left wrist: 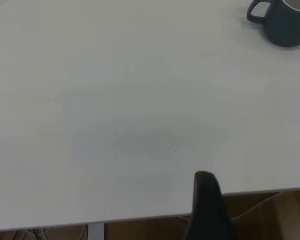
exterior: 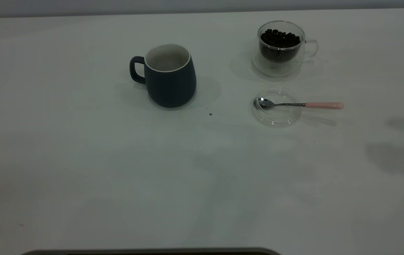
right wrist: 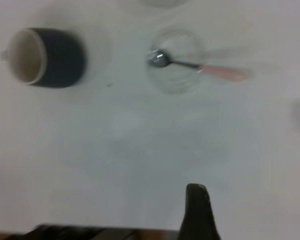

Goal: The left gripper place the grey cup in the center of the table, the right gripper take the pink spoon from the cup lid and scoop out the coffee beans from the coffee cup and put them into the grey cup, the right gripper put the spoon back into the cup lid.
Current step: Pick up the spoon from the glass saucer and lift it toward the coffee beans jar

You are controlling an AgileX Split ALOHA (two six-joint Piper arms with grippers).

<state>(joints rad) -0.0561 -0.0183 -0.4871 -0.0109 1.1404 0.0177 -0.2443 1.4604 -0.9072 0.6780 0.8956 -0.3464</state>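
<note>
1. At the bottom edge of each wrist view a single dark finger shows: the left claw and the right claw. Neither touches or holds anything; whether they are apart or together I cannot tell.
2. One grey cup stands upright at upper centre of the surface, handle toward frame left.
3. One coffee cup at upper right holds the beans.
4. One lid lies below it, one spoon resting across it, bowl inside, pink handle overhanging rightward.

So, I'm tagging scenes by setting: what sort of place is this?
Probably a lab test bench: bare white table, only a grey cup, coffee cup of beans, and pink spoon on a cup lid.
</note>
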